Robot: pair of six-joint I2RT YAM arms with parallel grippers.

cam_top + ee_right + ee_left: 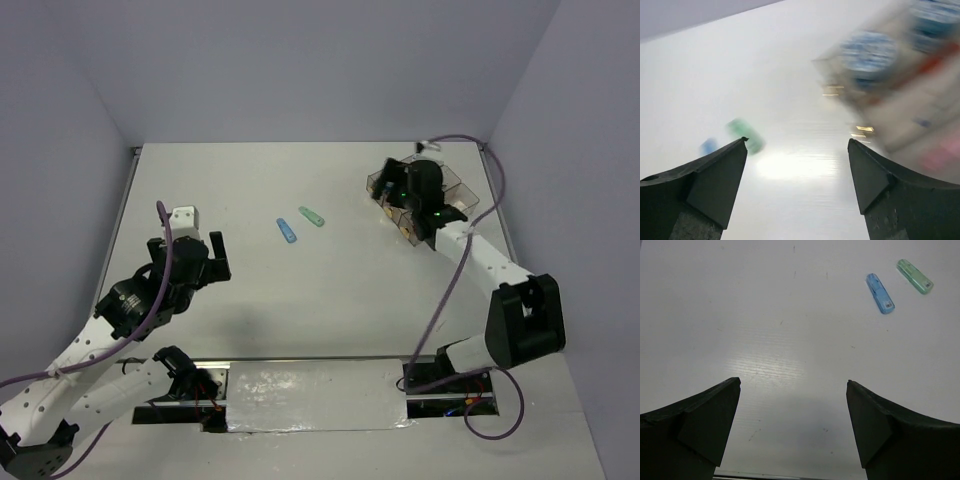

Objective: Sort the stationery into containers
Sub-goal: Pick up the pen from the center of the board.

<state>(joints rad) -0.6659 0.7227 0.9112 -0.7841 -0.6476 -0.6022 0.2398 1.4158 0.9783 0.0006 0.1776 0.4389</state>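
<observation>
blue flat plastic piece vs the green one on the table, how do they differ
Colour: one is a translucent blue flat piece, the other a translucent green flat piece. Place: the green piece lies farther back on the white table and nearer the clear brown-tinted bins than the blue piece. Shared: both slim, similar in size, lying flat, roughly parallel, apart, outside the bins.

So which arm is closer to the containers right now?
Right. The right fingers are at the containers, at the far right of the table; the left fingers are across on the left side, well away from them.
</observation>
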